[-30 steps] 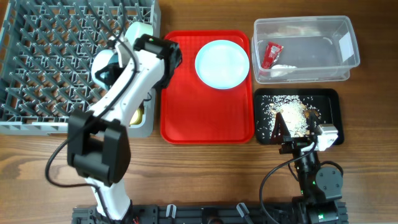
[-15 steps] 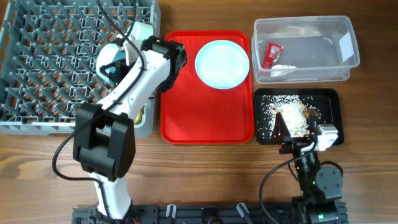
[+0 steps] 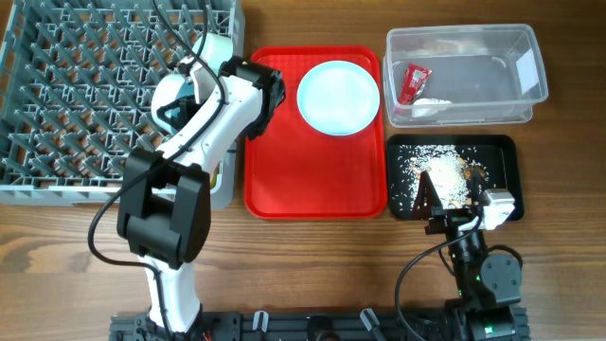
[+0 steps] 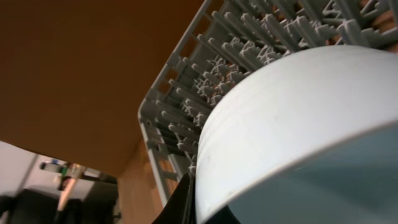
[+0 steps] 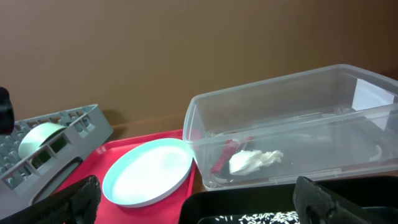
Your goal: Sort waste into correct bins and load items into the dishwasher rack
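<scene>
Bowl [image 4: 298, 124] in left gripper [image 3: 192, 91], above rack [image 3: 85, 85]

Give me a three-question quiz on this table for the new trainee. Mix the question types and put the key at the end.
1. True or false: the red wrapper lies inside the clear tub.
2. Fill in: at the rack, the left gripper holds a pale ____.
3. The plate lies: A) in the rack; B) on the red tray; C) in the clear tub.
Key: 1 true; 2 bowl; 3 B.
</scene>
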You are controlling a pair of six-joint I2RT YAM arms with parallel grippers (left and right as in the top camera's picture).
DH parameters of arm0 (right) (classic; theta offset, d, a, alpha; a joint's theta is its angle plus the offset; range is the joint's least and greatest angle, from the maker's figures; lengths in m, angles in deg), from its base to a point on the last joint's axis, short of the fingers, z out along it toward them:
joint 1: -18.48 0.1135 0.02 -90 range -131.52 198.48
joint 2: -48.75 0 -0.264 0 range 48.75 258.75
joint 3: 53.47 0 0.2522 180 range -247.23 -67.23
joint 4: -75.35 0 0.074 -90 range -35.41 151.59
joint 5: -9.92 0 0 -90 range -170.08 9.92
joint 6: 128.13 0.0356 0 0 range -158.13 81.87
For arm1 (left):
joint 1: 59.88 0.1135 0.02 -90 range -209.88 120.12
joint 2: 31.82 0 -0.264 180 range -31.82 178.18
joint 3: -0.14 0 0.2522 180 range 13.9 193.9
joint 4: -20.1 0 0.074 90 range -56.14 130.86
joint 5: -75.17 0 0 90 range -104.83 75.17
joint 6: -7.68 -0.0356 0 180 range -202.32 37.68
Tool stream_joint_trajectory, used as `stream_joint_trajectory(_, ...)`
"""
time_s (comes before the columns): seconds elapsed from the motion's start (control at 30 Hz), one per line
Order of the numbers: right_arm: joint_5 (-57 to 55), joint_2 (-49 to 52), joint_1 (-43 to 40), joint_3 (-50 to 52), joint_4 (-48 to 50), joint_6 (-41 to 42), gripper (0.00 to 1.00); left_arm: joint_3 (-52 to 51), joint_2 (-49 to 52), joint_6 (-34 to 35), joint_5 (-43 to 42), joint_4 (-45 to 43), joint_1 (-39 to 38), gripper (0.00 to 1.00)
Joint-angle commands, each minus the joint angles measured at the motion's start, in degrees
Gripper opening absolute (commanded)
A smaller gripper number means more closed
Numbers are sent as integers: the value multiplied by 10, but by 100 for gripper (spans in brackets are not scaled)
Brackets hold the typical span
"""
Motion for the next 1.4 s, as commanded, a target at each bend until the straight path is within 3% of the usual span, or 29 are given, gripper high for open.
stream_joint_trajectory(0.0, -10, -6, -4, 1, 3, -9, 100, -2, 8, 16, 43, 21, 6, 4)
stream_joint_trajectory(0.77, -10, -6, -4, 1, 3, -9, 100, -5, 8, 13, -74, -28, 19, 5)
stream_joint_trajectory(0.9, -10, -6, -4, 1, 3, -9, 100, -5, 8, 12, -103, -12, 14, 16)
stream_joint_trajectory(1.03, -10, -6, -4, 1, 3, -9, 100, -5, 8, 12, -128, -9, 3, 34)
stream_joint_trajectory(1.1, -10, -6, -4, 1, 3, -9, 100, -5, 8, 12, -143, -9, -4, 45)
stream_joint_trajectory(1.17, -10, -6, -4, 1, 3, -9, 100, -3, 7, 12, -152, -6, -11, 75)
stream_joint_trajectory(1.27, -10, -6, -4, 1, 3, -9, 100, 17, 2, 12, -171, 12, -21, 88)
stream_joint_trajectory(1.3, -10, -6, -4, 1, 3, -9, 100, 28, -1, 12, -179, 19, -25, 100)
stream_joint_trajectory(1.37, -10, -6, -4, 1, 3, -9, 100, 58, -11, 12, -196, 32, -31, 100)
